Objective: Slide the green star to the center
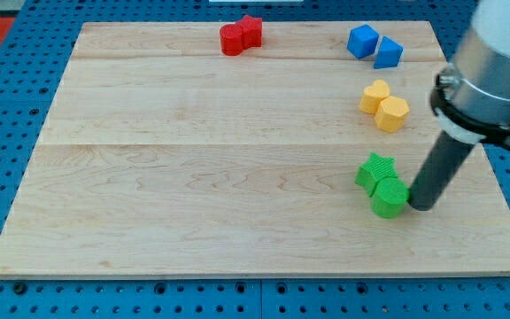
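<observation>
The green star (375, 170) lies at the board's lower right. A second green block (390, 197), rounded, touches its lower right side. My tip (421, 206) stands just right of the rounded green block, touching or almost touching it, and to the lower right of the star. The dark rod rises from the tip toward the view's upper right.
Two red blocks (241, 35) sit together at the top edge, near the middle. Two blue blocks (374, 45) sit at the top right. Two yellow blocks (384, 105) sit below them, above the green pair. The wooden board (193, 177) ends close to my tip on the right.
</observation>
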Tool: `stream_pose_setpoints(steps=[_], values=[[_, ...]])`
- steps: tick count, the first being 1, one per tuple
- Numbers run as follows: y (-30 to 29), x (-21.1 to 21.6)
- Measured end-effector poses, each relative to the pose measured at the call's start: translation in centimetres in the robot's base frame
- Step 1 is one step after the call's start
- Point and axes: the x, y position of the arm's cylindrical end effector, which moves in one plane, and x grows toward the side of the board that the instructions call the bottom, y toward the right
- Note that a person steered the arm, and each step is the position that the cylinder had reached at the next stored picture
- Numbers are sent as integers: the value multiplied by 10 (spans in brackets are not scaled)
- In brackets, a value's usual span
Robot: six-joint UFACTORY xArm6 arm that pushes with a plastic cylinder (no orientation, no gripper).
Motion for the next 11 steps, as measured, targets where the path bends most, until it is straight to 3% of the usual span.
stream_pose_setpoints(steps=[2,4,6,8,9,10,11], values=[[-40,-33],[-20,-48],[-124,-73],[-19,-72],[-41,-86],[-103,-106],[-118,-151]])
